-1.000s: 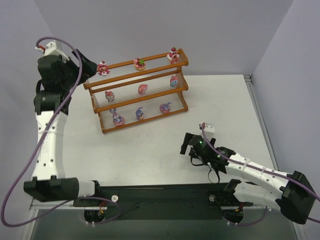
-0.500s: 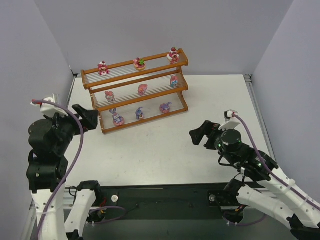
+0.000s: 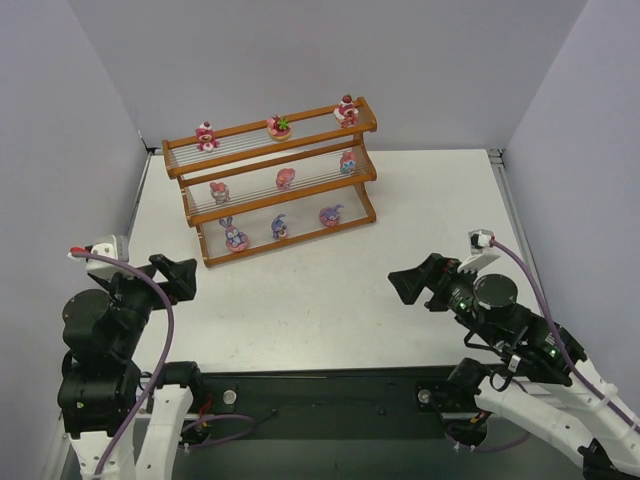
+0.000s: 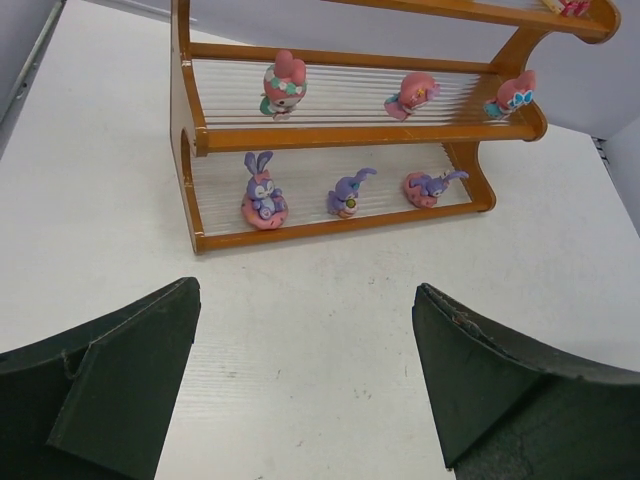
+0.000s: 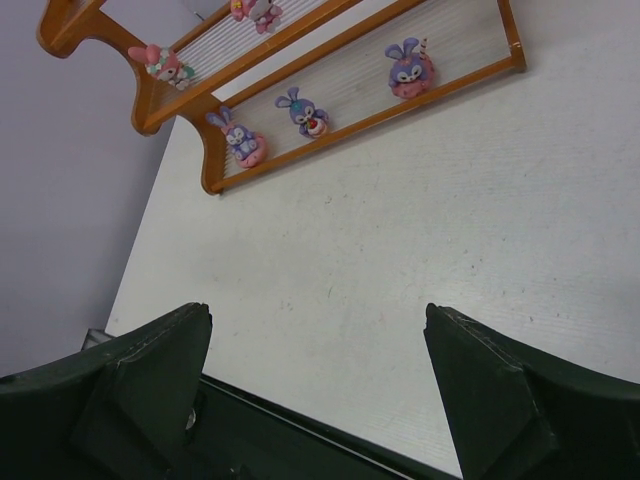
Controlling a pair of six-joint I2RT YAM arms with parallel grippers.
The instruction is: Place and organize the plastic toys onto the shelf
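Observation:
The shelf [image 3: 250, 205] stands at the back of the table, an orange-brown stepped rack with pale rod tiers. Several plastic toys stand on it, three to a tier: pink-red ones on top [image 3: 279, 126], pink ones in the middle [image 3: 286, 178], purple bunnies at the bottom [image 3: 280, 227]. My left gripper [image 3: 185, 277] hangs open at the near left, well short of the shelf, with nothing between its fingers. My right gripper [image 3: 400, 285] is open and empty at the near right. The left wrist view faces the shelf [image 4: 330, 225] and a purple bunny [image 4: 262, 190] past the left gripper [image 4: 305, 288].
Grey walls close in the table on the left [image 3: 60, 150], back and right. A black base rail [image 3: 330, 385] runs along the near edge. In the right wrist view the right gripper [image 5: 318, 310] hangs over bare tabletop near that edge, the shelf [image 5: 400, 108] farther off.
The left arm has drawn back from the shelf toward the near edge. The left gripper came down from the shelf's upper left corner; the right rose and turned. Both stayed open.

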